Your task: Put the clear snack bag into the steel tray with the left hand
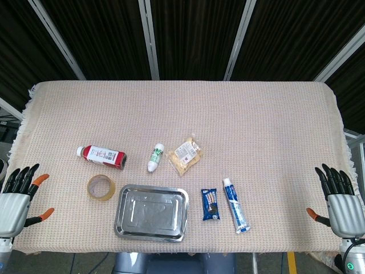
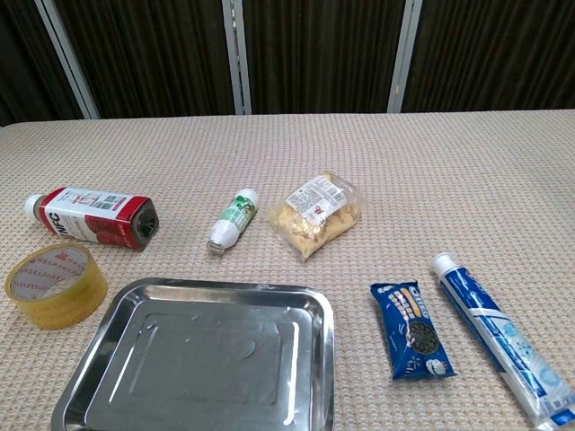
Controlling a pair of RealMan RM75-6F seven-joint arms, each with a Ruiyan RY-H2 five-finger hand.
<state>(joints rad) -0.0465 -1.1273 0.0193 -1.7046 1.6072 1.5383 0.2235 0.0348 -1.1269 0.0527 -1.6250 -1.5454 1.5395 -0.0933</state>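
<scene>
The clear snack bag (image 1: 185,154) (image 2: 316,214), holding pale yellow pieces and a white label, lies flat near the table's middle. The empty steel tray (image 1: 129,227) (image 2: 117,310) sits at the front edge, below and left of the bag. My left hand (image 1: 17,196) hovers open at the table's front left corner, far from both. My right hand (image 1: 340,200) is open at the front right corner. Neither hand shows in the chest view.
A red bottle (image 1: 101,156) (image 2: 92,216) lies on its side left of the bag, with a small white bottle (image 1: 154,157) (image 2: 233,220) between them. A tape roll (image 1: 101,187) (image 2: 55,283) sits beside the tray. A blue cookie pack (image 1: 210,204) (image 2: 411,329) and toothpaste tube (image 1: 235,205) (image 2: 499,338) lie to its right.
</scene>
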